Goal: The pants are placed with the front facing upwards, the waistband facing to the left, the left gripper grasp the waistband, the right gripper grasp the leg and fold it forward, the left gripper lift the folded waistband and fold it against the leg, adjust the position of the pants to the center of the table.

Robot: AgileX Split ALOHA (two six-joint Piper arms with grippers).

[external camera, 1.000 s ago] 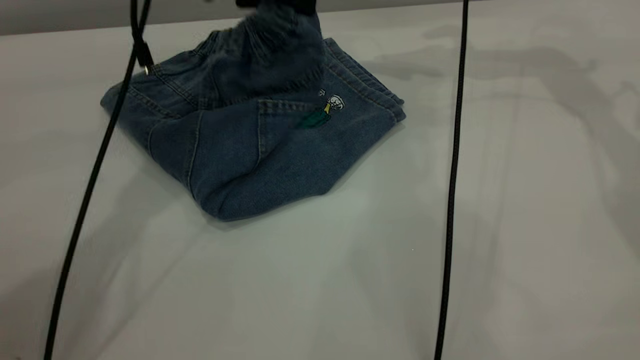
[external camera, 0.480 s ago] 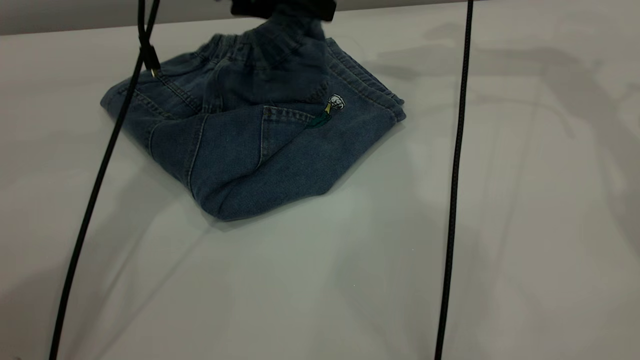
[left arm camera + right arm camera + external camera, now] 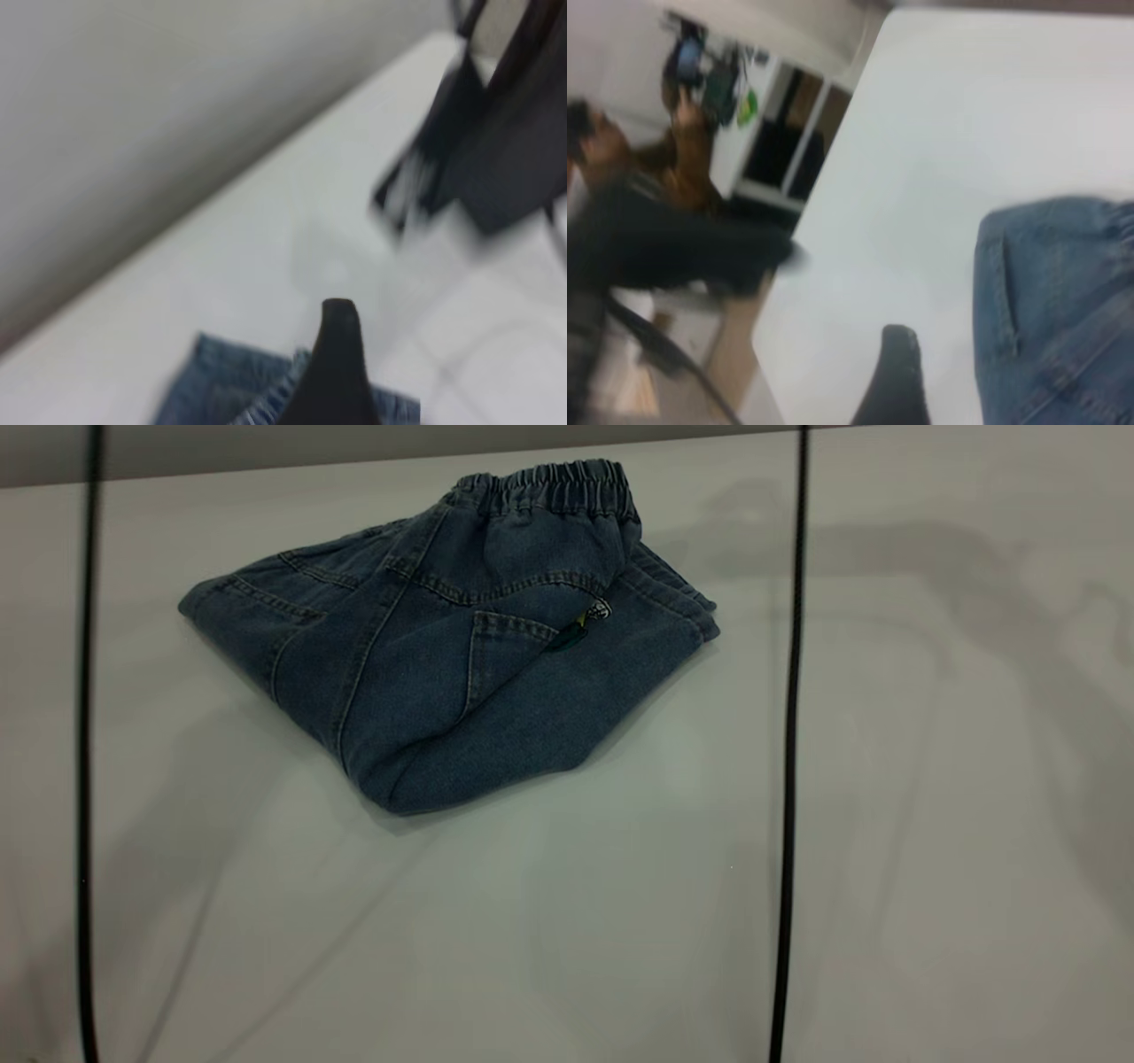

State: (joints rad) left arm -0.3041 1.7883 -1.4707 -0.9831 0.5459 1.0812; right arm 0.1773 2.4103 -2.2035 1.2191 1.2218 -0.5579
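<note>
The pants (image 3: 461, 664) lie folded into a compact bundle at the back left-centre of the table (image 3: 620, 921). The gathered waistband (image 3: 558, 483) rests along the bundle's far edge, over the leg (image 3: 620, 655), whose hem (image 3: 678, 598) and print (image 3: 595, 611) peek out at the right. Neither gripper appears in the exterior view. In the left wrist view my left gripper (image 3: 425, 390) hangs open above the table, one black finger (image 3: 339, 354) over a denim edge (image 3: 221, 390). My right gripper (image 3: 966, 390) is open too, its finger (image 3: 895, 372) beside the pants (image 3: 1063, 301), holding nothing.
Two black cables hang down in front of the exterior camera, one at the left (image 3: 84, 779) and one right of centre (image 3: 788, 779). The right wrist view shows the table's edge (image 3: 815, 230) and a person (image 3: 647, 221) beyond it. The other arm's dark frame (image 3: 505, 150) shows in the left wrist view.
The gripper holding the waistband at the top edge has let go and left the exterior view. The waistband now lies flat over the leg. The left cable has swung left.
</note>
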